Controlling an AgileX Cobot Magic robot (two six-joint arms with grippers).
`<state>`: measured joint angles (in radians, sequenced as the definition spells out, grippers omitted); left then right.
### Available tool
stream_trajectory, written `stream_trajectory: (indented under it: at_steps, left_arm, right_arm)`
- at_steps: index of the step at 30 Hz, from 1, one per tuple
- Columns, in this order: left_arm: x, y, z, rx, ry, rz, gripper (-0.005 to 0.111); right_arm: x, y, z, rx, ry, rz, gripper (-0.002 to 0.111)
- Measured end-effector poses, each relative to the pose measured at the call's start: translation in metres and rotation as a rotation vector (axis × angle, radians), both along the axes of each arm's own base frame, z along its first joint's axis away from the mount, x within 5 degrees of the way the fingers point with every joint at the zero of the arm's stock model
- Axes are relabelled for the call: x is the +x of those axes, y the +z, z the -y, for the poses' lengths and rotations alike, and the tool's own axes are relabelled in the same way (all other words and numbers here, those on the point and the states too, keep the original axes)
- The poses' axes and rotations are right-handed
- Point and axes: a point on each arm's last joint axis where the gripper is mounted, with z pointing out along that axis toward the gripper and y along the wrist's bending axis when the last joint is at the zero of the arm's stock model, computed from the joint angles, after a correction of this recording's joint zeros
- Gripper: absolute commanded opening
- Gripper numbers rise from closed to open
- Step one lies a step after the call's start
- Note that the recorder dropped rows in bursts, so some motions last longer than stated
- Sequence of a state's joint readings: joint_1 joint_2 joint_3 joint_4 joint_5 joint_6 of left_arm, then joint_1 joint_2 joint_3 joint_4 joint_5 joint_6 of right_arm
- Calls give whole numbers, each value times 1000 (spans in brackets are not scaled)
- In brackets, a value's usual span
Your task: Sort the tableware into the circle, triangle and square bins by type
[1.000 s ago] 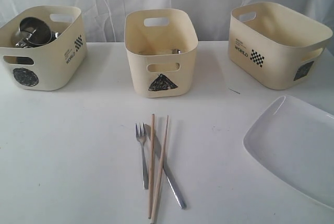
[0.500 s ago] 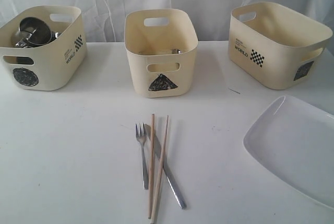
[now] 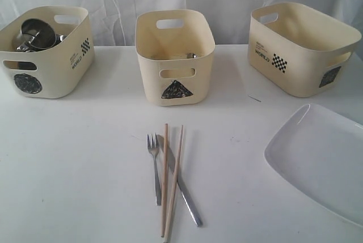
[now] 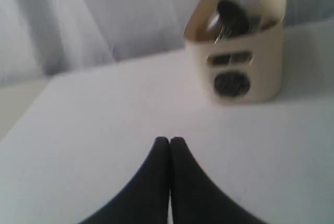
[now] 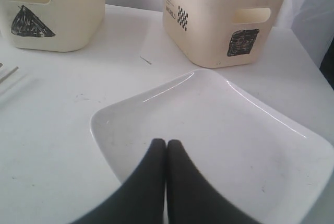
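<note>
Three cream bins stand along the back of the table. The circle bin (image 3: pixel 57 67) on the left holds steel mugs (image 3: pixel 37 33). The triangle bin (image 3: pixel 176 70) stands in the middle and the square bin (image 3: pixel 295 50) on the right. A fork (image 3: pixel 155 166), a knife (image 3: pixel 184 195) and two wooden chopsticks (image 3: pixel 172 180) lie together at the front middle. The large white plate (image 3: pixel 320 158) lies at the front right. My left gripper (image 4: pixel 169 139) is shut and empty, facing the circle bin (image 4: pixel 237 72). My right gripper (image 5: pixel 166 141) hovers shut over the plate (image 5: pixel 224 130). Neither gripper shows in the exterior view.
A white curtain hangs behind the table. The triangle bin (image 5: pixel 47 15) and square bin (image 5: pixel 219 20) stand beyond the plate in the right wrist view. The table's left edge (image 4: pixel 31 109) shows in the left wrist view.
</note>
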<state>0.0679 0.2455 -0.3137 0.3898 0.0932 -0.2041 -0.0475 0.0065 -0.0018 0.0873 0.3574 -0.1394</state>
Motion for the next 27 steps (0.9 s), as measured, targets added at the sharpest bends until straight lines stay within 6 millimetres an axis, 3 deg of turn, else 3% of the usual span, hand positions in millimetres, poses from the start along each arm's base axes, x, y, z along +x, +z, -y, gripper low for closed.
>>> stream_trajectory:
  at_steps: [2,4,6,11,16,21,27]
  left_arm:
    - [6,-28,6,9,-75,89,1]
    - [6,-66,8,-40,-93,32,1]
    - [4,-83,7,-120,-57,-51,1]
    - [-14,-90,1,-227,34,-48,1]
    - [-15,-92,6,-321,-17,-57,1]
    - [-21,-110,4,-345,34,-252,1]
    - [-22,-110,12,-373,-42,-290,1]
  right_arm:
    - [0,0,0,0,0,0,0]
    - [0,0,0,0,0,0,0]
    - [0,0,0,0,0,0,0]
    - [0,0,0,0,0,2,0]
    - [0,0,0,0,0,3,0]
    - [0,0,0,0,0,3,0]
    - [0,0,0,0,0,3,0]
